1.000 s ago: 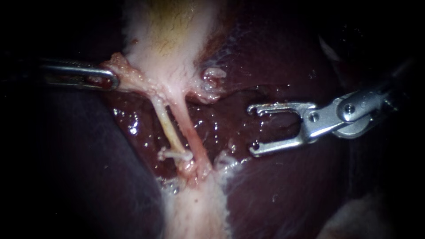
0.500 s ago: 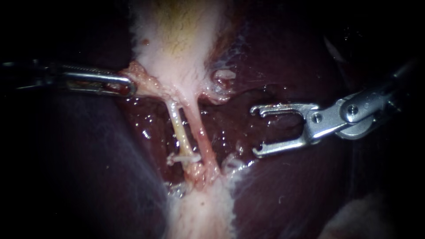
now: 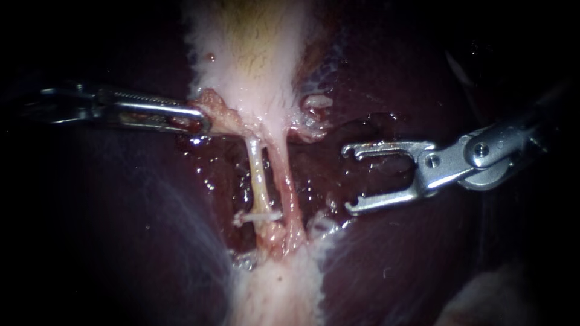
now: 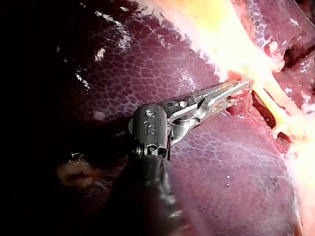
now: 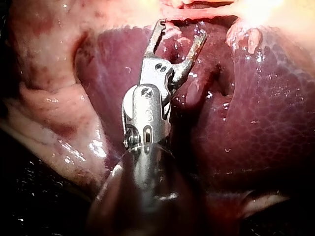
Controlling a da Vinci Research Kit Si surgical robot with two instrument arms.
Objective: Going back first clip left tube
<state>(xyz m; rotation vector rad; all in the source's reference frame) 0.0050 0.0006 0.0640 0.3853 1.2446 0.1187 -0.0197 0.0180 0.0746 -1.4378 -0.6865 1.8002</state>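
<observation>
Endoscope view: the left tool (image 3: 202,124) enters from the left, shaft near level. Its jaws are clamped on a lump of reddish tissue (image 3: 214,111) at the left edge of the gallbladder (image 3: 254,54), where the pale wall narrows to its neck. Left wrist view agrees: jaws nearly together, red tissue pinched between them at the tip.

The right tool (image 3: 347,178) enters from the right. Its jaws stand wide apart with nothing between them, over wet dark liver (image 3: 386,265). The tips lie well to the right of both tubes and touch neither. Right wrist view: same wide gap, liver surface ahead of and under the jaws; cannot tell whether either jaw touches it.

Two tubes run down from the gallbladder neck, side by side. The left tube (image 3: 258,178) is pale yellow; the right tube (image 3: 289,187) is pink. The clip (image 3: 257,215), whitish, sits crosswise on the left tube near its lower end, just above the knot of pink tissue where both tubes meet. Its ends stick out on both sides of the left tube; whether it reaches the right tube is unclear.
</observation>
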